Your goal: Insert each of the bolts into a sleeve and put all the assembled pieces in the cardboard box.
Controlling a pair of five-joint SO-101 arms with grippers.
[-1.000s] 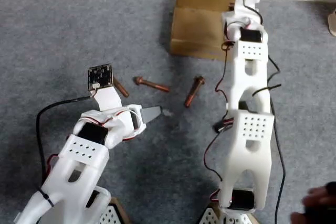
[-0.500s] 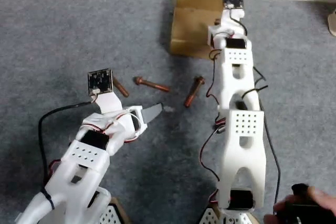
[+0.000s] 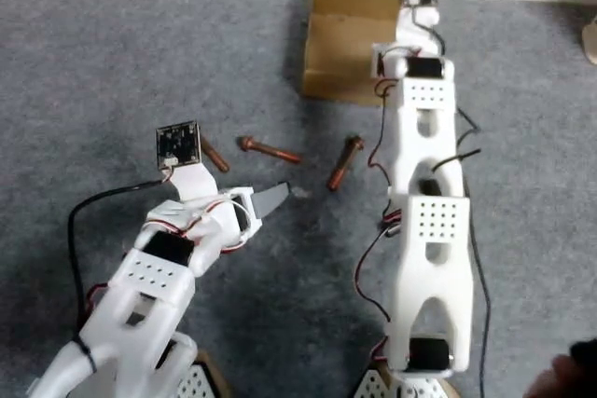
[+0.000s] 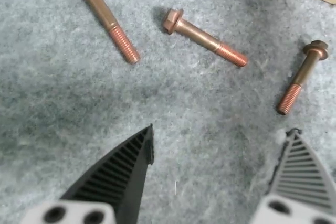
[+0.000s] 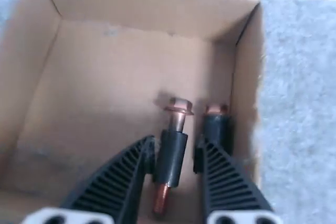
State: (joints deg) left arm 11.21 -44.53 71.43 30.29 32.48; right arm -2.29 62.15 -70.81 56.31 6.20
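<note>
Step in hand: the drop-off of an assembled piece, as I read it; the right gripper [image 5: 176, 148] hangs inside the walls of the cardboard box [image 5: 142, 3]
Right gripper: jaws opening, the black sleeve of a sleeved bolt [image 5: 170, 158] let go between them; bolt head towards the far wall, threaded end back between the jaws
Already boxed: a second sleeved bolt [image 5: 216, 124] lies on the box floor just beside the released one, close to the side wall
Left gripper [image 4: 221, 131]: spread wide, nothing in it; low over the grey carpet [image 3: 93, 62], short of the loose bolts
Loose bolts: three bare ones on the carpet between the left gripper and the box; the first bolt [image 3: 213, 156] by the left arm, the middle bolt [image 3: 269, 149], the third bolt [image 3: 343, 162] near the right arm; none touching another
Next move calls for: lifting out without catching the box wall
Left to do: by my judgement, three bolts to sleeve and box
</note>
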